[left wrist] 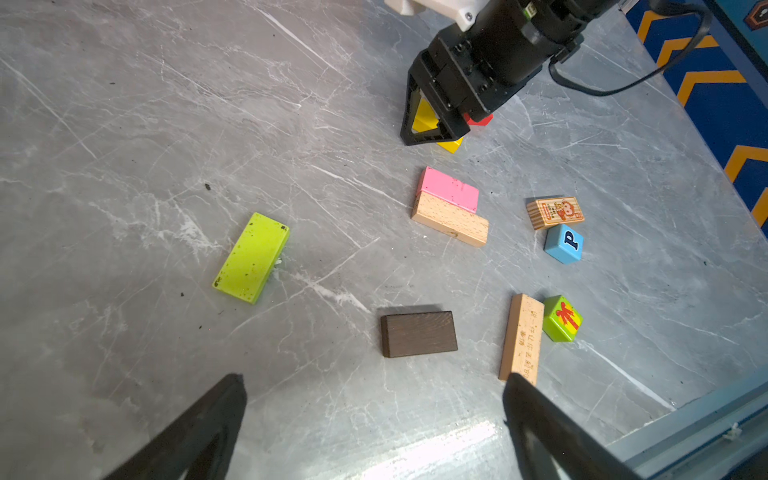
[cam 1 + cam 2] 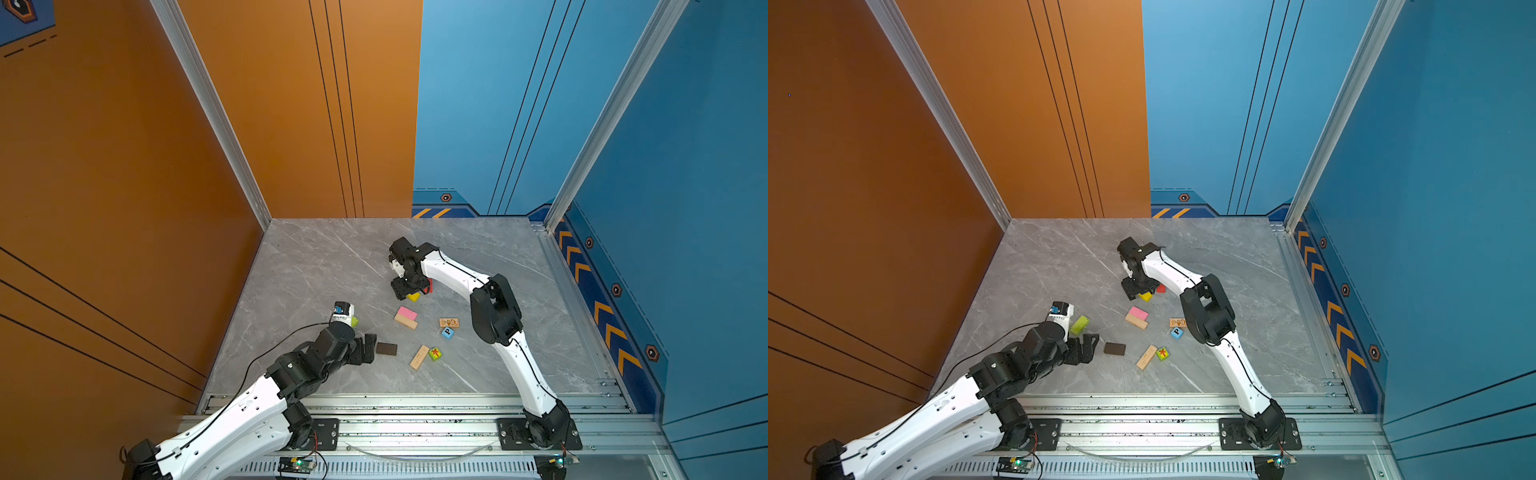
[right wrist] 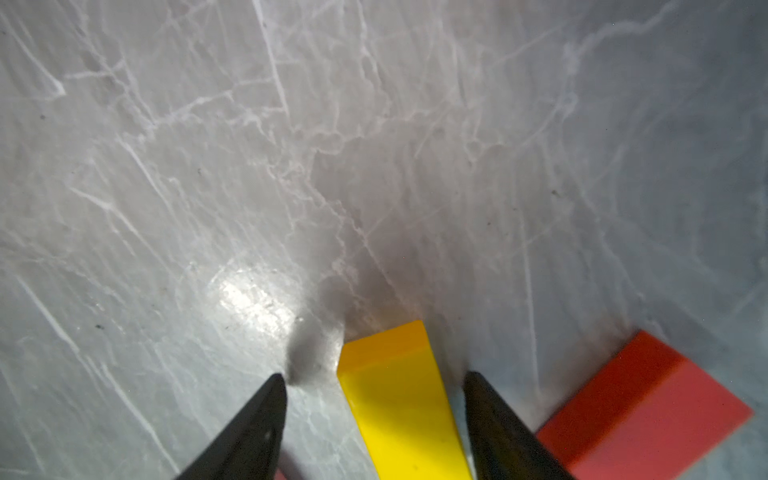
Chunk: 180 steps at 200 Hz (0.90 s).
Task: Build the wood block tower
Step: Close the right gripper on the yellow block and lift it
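Note:
No tower stands; the wood blocks lie loose on the grey marble table. My right gripper point(image 3: 374, 376) is down at the table, its jaws open on either side of a yellow block point(image 3: 399, 399) point(image 2: 414, 296), with table showing between one finger and the block. A red block point(image 3: 640, 407) lies just beside it. My left gripper point(image 1: 374, 378) point(image 2: 370, 347) is open and holds nothing, a short way from a dark brown block point(image 1: 419, 333). A lime block point(image 1: 251, 257) lies off to its side.
Between the arms lie a pink block point(image 1: 449, 189) against a tan one point(image 1: 451, 224), a printed tan block point(image 1: 555, 212), a blue "P" cube point(image 1: 563, 244), a green cube point(image 1: 562, 318) and a long tan block point(image 1: 521, 338). Walls enclose the table; a metal rail point(image 2: 415, 401) runs along its front.

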Available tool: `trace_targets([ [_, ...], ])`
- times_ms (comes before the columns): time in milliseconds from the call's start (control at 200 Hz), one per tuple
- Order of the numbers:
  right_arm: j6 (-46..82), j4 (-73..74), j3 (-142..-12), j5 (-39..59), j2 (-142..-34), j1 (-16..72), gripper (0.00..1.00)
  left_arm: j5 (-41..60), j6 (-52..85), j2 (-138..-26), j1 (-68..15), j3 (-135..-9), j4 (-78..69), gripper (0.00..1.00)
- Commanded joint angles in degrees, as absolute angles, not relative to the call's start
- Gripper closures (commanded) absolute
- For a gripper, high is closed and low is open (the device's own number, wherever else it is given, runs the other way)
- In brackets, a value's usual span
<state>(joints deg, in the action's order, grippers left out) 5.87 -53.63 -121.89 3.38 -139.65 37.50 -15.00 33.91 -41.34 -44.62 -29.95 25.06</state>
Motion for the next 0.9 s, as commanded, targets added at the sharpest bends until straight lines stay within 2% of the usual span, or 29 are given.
trace_targets([
  [0,6.3,-56.1,-121.2,1.6,-139.4,37.8,0.45,-15.7,34.0,-40.7,-43.9,-28.9,25.3,0.02],
  [130,8.0,-55.9,-121.3,-0.8,-139.1,38.0,0.56,-14.4,33.2,-41.6,-43.2,-29.7,24.7,0.02],
  [265,10.2,-55.9,-123.4,-4.7,-140.0,37.8,0.62,-12.8,32.5,-43.1,-42.7,-30.6,23.9,0.02],
  [676,13.8,-55.8,-129.2,-7.8,-143.2,36.3,0.61,-12.3,31.1,-43.5,-41.7,-32.1,24.3,0.02],
  [896,15.0,-55.9,-125.8,-4.7,-139.3,36.4,0.49,-12.1,31.2,-42.8,-41.4,-33.0,25.6,0.02],
])
